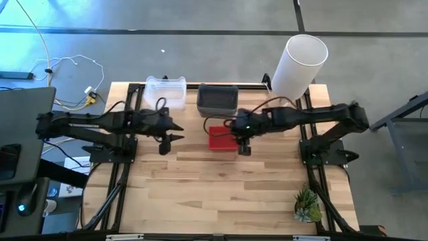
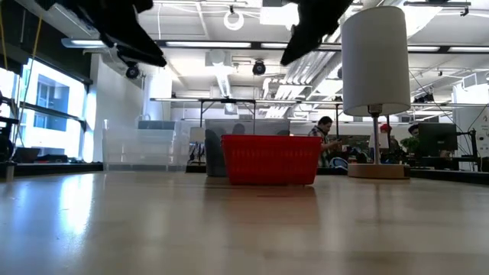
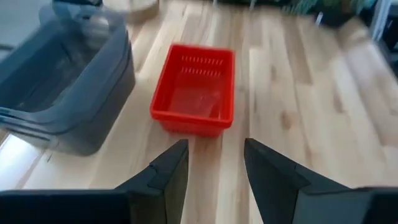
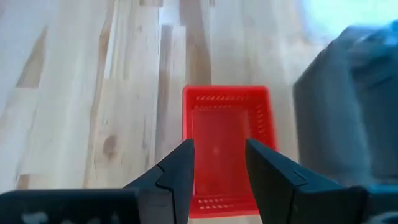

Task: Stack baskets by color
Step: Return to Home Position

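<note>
Bright red mesh-sided basket, upright.

dark jointed arms (image 1: 87, 122), black wedge-shaped tool fingers (image 3: 166, 175)

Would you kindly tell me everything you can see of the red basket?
The red basket is small, rectangular and plastic, with mesh sides and an open top. It stands upright on the wooden table, midway across its width, in front of the dark grey basket with a gap between them. Nothing touches it but the table; the right gripper hangs open above it.
</note>
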